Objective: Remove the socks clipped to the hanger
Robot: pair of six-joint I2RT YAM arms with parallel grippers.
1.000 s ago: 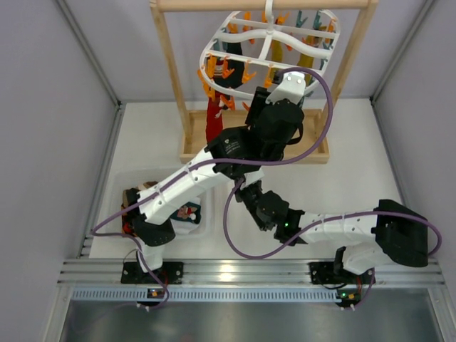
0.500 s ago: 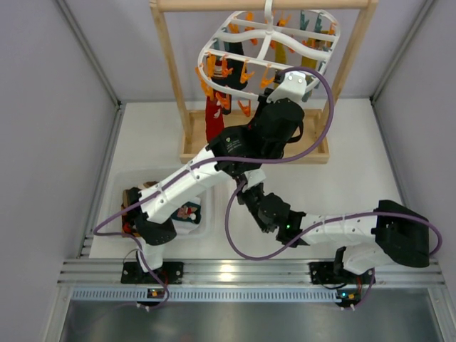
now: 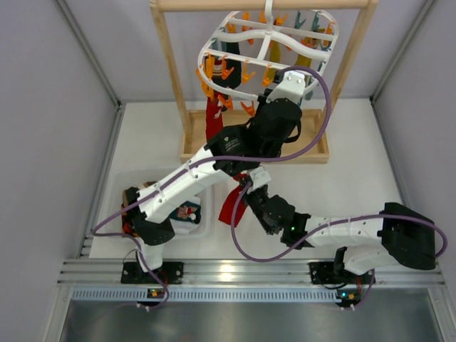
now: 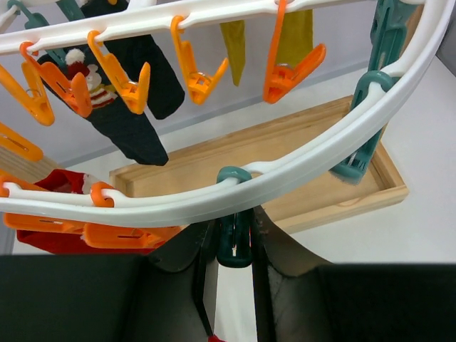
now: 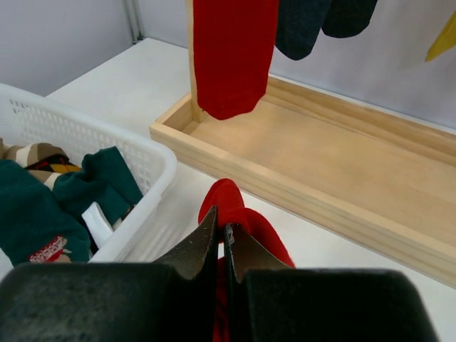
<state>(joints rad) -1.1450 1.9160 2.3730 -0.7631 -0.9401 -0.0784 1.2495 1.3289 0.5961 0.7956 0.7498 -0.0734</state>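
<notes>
One red sock [image 5: 236,203] hangs pinched in the shut right claw [image 5: 221,231], left claw [image 4: 233,239] squeezing a teal peg [image 4: 234,251].

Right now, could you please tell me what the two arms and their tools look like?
Both the left arm and the right arm have white link shells with black joint housings, and a purple cable loops along each. A small green light glows on the right arm. The left tool and right tool have dark, tapered fingers.
</notes>
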